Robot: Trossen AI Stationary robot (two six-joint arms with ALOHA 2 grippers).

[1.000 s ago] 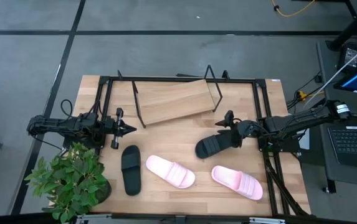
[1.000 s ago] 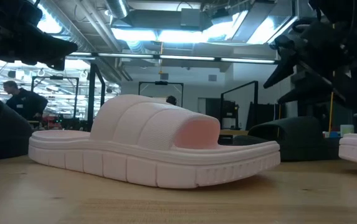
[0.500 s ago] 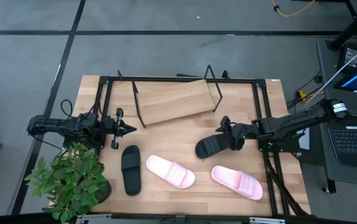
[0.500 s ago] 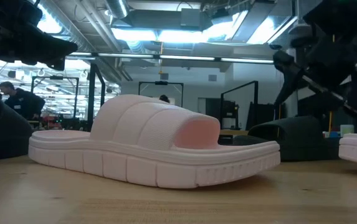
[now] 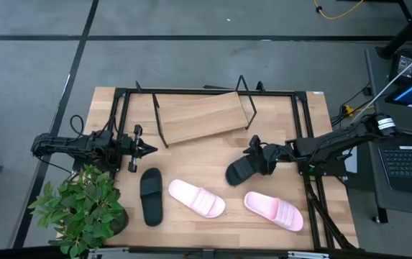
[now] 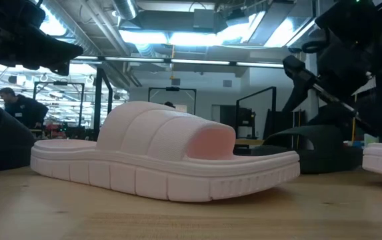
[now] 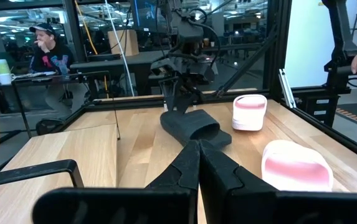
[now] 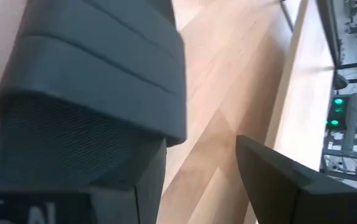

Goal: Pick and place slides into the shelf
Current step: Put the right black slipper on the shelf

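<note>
A: Looking down on the shelf (image 5: 204,116); its slanted wood board is bare; nothing placed, so by my reading all four slides are left to do; the right gripper (image 5: 254,154) is at the black slide (image 5: 242,169) in front of the shelf's right end, jaws part open around the strap end; not lifted, I'd say, as the sole looks flat on the table (image 5: 191,155).

B: And the left gripper (image 5: 148,150)?

A: Pinched fully shut on nothing, hanging just off the shelf's left leg; the second black slide (image 5: 151,196) lies in front of the shelf's left half, near the plant (image 5: 82,208); one pink slide (image 5: 196,198) sits in front of the shelf's middle, the other pink slide (image 5: 274,210) out past its right end.

B: Room to move?

A: Open wood between that black slide and the shelf's front edge; the black frame (image 5: 300,122) runs close behind and beside the shelf; that's the thing to steer clear of, I'd judge.
</note>
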